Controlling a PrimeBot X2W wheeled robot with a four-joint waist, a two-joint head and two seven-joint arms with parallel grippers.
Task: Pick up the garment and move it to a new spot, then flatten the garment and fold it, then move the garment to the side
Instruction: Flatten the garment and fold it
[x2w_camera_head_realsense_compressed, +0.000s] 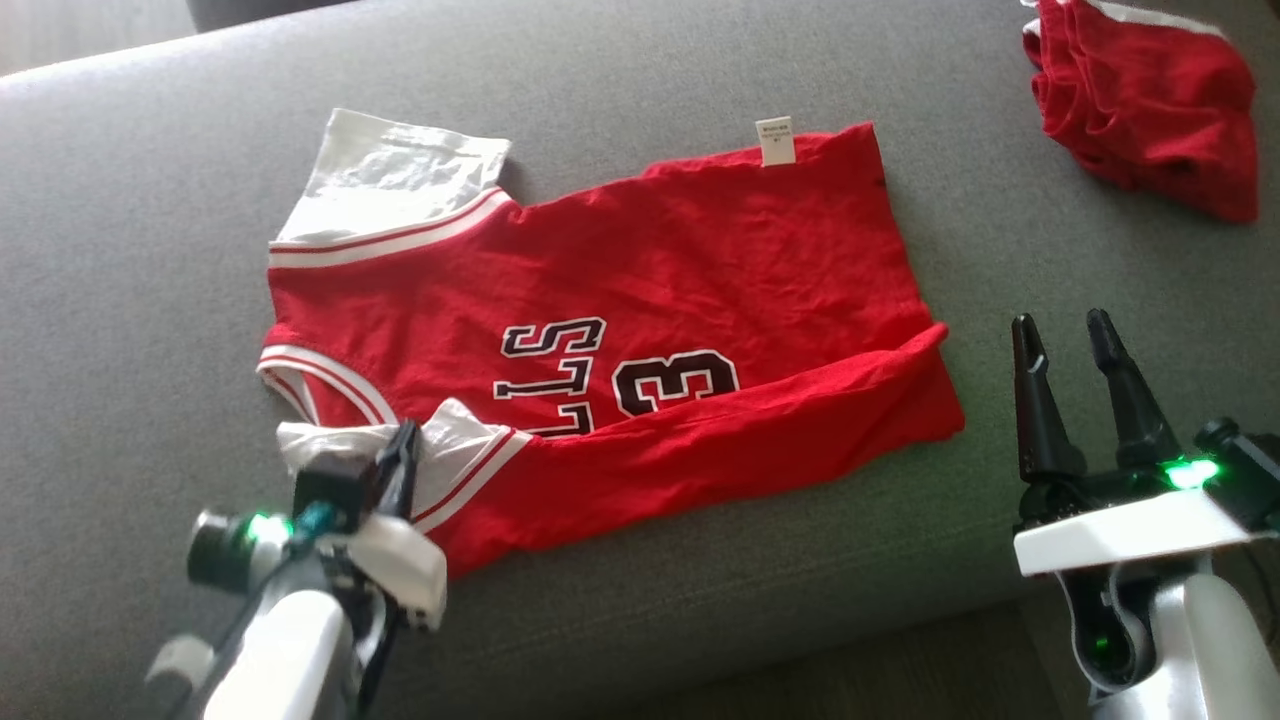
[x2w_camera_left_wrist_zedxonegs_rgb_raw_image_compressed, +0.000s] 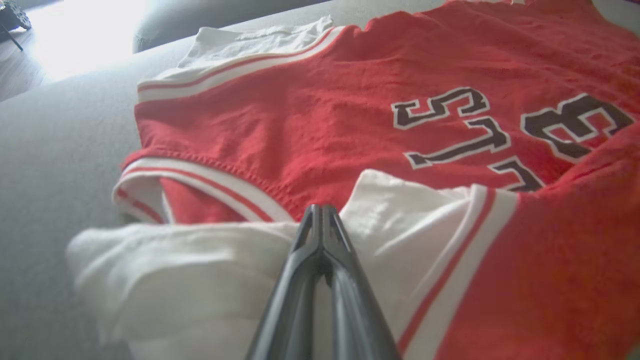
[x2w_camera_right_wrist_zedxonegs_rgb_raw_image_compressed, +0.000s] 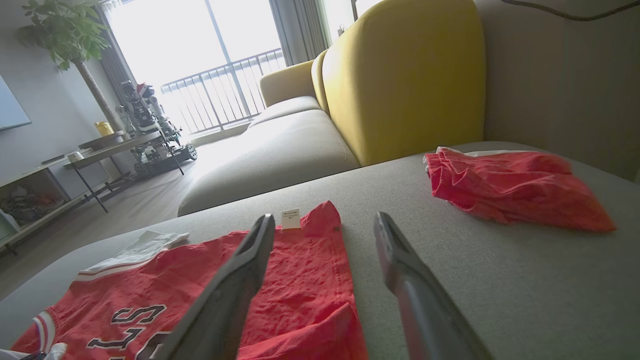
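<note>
The garment (x2w_camera_head_realsense_compressed: 650, 290) is a red jersey with white sleeves and black lettering, spread on the grey sofa seat (x2w_camera_head_realsense_compressed: 130, 230). Its near long edge is folded over onto the body. My left gripper (x2w_camera_head_realsense_compressed: 405, 440) is at the near white sleeve (x2w_camera_head_realsense_compressed: 455, 425), shut with the cloth bunched around its tips. In the left wrist view the closed gripper (x2w_camera_left_wrist_zedxonegs_rgb_raw_image_compressed: 322, 210) pinches that white sleeve (x2w_camera_left_wrist_zedxonegs_rgb_raw_image_compressed: 200, 270) below the jersey's (x2w_camera_left_wrist_zedxonegs_rgb_raw_image_compressed: 300, 115) red-striped white collar band. My right gripper (x2w_camera_head_realsense_compressed: 1070, 330) hovers open to the right of the hem, apart from it. The right wrist view shows that gripper (x2w_camera_right_wrist_zedxonegs_rgb_raw_image_compressed: 324, 220) open beside the jersey (x2w_camera_right_wrist_zedxonegs_rgb_raw_image_compressed: 300, 280).
A second red garment (x2w_camera_head_realsense_compressed: 1150, 100) lies crumpled at the far right of the seat, also seen as a red heap (x2w_camera_right_wrist_zedxonegs_rgb_raw_image_compressed: 515, 190) in the right wrist view. A yellow backrest (x2w_camera_right_wrist_zedxonegs_rgb_raw_image_compressed: 400, 75) rises behind. The seat's front edge (x2w_camera_head_realsense_compressed: 800, 650) runs just ahead of my arms.
</note>
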